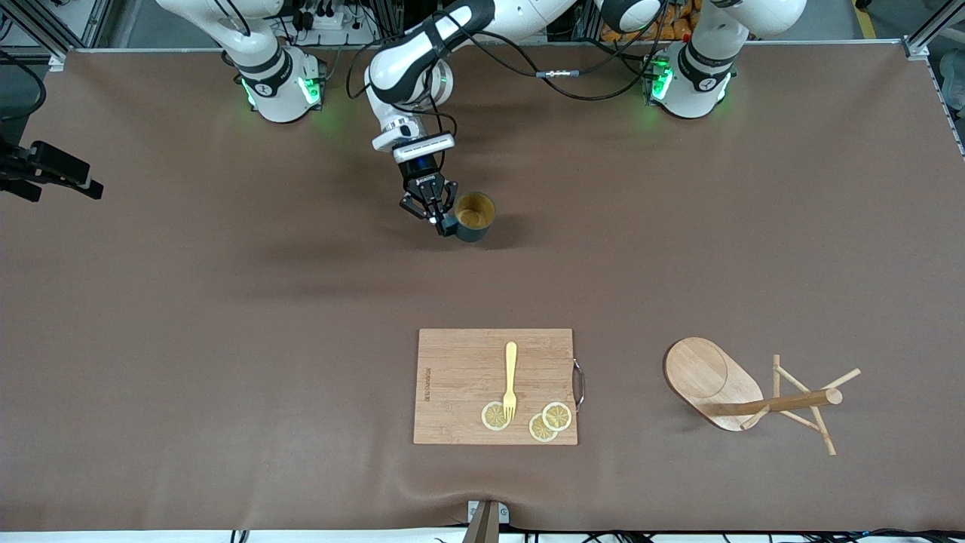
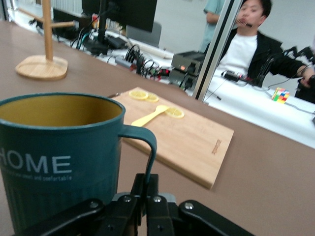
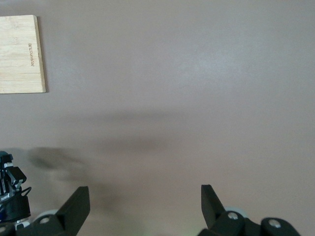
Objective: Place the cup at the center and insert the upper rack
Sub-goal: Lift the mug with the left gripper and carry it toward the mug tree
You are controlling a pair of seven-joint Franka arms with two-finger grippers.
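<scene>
I am holding the cup point(image 1: 475, 216) by its handle, the left gripper point(image 1: 440, 220) clamped tight on it; the cup is upright, though I cannot quite tell whether its base is touching the table point(image 1: 188, 302). The upper rack point(image 1: 754, 396) is standing upright on its base toward the left arm's end, beside the cutting board point(image 1: 460, 385) carrying a fork point(image 1: 510, 381) and lemon slices point(image 1: 543, 422). The right gripper point(image 3: 145, 209) is waiting, fingers spread wide and empty, above bare table.
</scene>
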